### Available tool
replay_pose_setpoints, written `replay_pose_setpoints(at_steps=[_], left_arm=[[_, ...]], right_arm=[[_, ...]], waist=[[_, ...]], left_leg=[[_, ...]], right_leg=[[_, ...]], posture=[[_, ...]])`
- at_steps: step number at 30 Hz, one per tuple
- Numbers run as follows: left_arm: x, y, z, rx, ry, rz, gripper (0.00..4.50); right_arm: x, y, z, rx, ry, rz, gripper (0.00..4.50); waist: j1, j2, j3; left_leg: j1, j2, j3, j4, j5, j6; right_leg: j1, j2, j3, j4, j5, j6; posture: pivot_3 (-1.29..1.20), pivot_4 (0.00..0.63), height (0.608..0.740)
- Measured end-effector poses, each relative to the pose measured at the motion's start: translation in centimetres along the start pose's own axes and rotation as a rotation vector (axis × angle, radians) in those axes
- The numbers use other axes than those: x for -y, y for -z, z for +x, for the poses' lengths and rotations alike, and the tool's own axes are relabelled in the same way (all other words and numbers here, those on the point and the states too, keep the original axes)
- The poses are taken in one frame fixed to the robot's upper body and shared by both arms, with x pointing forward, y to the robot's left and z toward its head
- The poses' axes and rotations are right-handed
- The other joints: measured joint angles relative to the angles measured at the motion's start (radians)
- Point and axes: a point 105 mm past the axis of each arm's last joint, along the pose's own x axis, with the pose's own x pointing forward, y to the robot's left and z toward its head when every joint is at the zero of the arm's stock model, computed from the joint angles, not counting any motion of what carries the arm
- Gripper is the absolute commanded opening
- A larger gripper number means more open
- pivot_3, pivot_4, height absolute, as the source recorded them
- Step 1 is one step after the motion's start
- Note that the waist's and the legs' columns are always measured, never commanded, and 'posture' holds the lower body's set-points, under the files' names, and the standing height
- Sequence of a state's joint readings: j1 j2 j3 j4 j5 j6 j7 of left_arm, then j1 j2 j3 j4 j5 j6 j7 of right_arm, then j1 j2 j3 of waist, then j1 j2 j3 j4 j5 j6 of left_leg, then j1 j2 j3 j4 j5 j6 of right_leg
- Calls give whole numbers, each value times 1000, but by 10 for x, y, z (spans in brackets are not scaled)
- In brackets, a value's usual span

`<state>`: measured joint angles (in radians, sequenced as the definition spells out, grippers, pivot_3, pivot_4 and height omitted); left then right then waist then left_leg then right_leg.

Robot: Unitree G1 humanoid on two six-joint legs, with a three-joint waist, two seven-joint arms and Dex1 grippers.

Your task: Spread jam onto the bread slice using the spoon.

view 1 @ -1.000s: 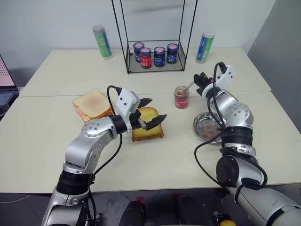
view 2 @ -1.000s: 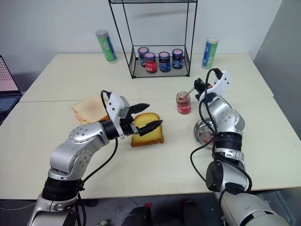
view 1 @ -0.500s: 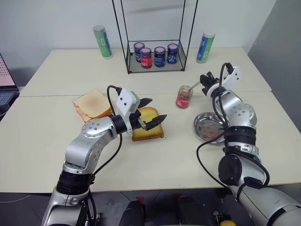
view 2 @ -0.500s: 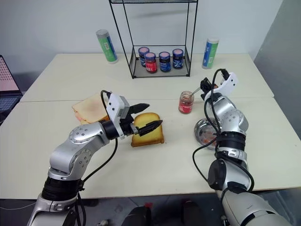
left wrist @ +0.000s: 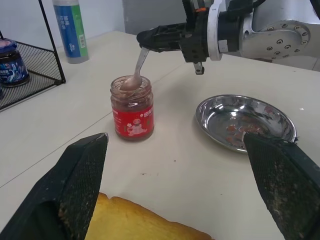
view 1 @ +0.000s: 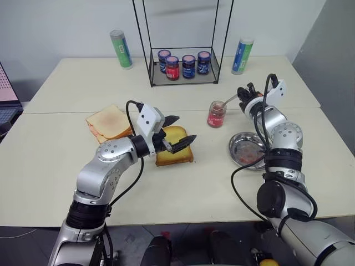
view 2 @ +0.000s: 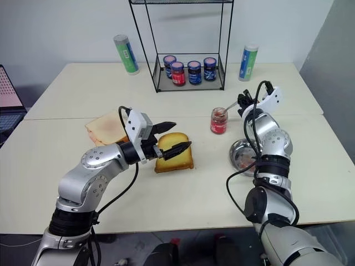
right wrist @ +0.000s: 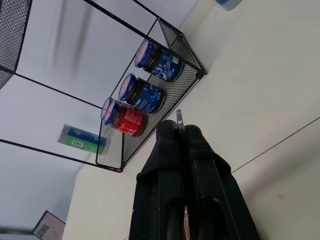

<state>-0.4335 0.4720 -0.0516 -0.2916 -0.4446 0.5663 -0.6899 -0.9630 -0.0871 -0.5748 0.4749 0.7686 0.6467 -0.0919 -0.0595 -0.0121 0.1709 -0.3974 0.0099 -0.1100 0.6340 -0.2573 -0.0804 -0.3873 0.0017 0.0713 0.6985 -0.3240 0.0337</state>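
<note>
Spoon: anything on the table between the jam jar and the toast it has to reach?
Nothing visible on the table. The spoon, held by the right claw, has its bowl in the jam jar. Bare tabletop lies between jar and bread slice. But the open left claw hovers over the slice's near edge, partly covering it.

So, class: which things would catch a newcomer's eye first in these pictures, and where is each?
The right gripper holds the spoon, its bowl dipped in the open jam jar mid-table. The left gripper hangs open over the bread slice, with a steel dish to the jar's right.
</note>
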Motion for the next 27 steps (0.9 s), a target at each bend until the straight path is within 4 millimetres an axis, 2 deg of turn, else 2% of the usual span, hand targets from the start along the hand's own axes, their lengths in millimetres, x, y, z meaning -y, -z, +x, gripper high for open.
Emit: replay_pose_setpoints(at_steps=[9, 16, 20, 22, 24, 26, 27], left_arm=[[-1, 0, -1, -3, 0, 3, 4500], [-6, -8, -2, 19, -8, 14, 4500], [-12, -11, -9, 15, -26, 33, 4500], [-16, -11, -23, 9, -59, 50, 4500], [-15, -9, -34, -3, -74, 52, 4500], [-11, -2, -47, -27, -90, 38, 4500], [-7, 5, -60, -53, -108, 26, 4500]], right_arm=[[-3, -9, -3, 23, -2, 63, 71], [-17, -21, -8, 58, -51, 131, 71], [-44, -18, -14, 36, -123, 89, 71], [-65, -9, -20, 5, -182, 54, 71], [-76, -1, -23, -22, -214, 37, 71], [-86, 12, -27, -63, -246, 7, 71], [-92, 24, -30, -99, -267, -35, 71]], waist=[[0, 0, 0], [-1, 0, 0], [-4, 0, 0], [-12, 1, 0], [-16, 1, 0], [-20, 1, 0], [-25, 1, 0]], left_leg=[[0, 0, 0, 0, 0, 0], [0, 0, 0, 0, 0, 0], [0, 0, 0, 0, 0, 0], [0, 2, 0, -1, 0, 0], [0, 2, -1, -1, 0, 0], [-1, 2, -1, -1, 0, 0], [0, 3, 0, -2, 0, 0]], right_leg=[[0, 0, 0, 0, 0, 0], [0, 0, 0, 0, 0, 0], [-1, 0, 0, 0, 0, 0], [-1, 0, 0, 0, 0, 0], [-1, 0, 0, 0, 0, 0], [-1, 0, 0, 0, 0, 0], [-1, -1, 1, 0, 0, 0]], posture=[[0, 150, 740], [0, 150, 740], [0, 150, 740], [0, 150, 740], [0, 150, 740], [0, 150, 740], [0, 150, 740]])
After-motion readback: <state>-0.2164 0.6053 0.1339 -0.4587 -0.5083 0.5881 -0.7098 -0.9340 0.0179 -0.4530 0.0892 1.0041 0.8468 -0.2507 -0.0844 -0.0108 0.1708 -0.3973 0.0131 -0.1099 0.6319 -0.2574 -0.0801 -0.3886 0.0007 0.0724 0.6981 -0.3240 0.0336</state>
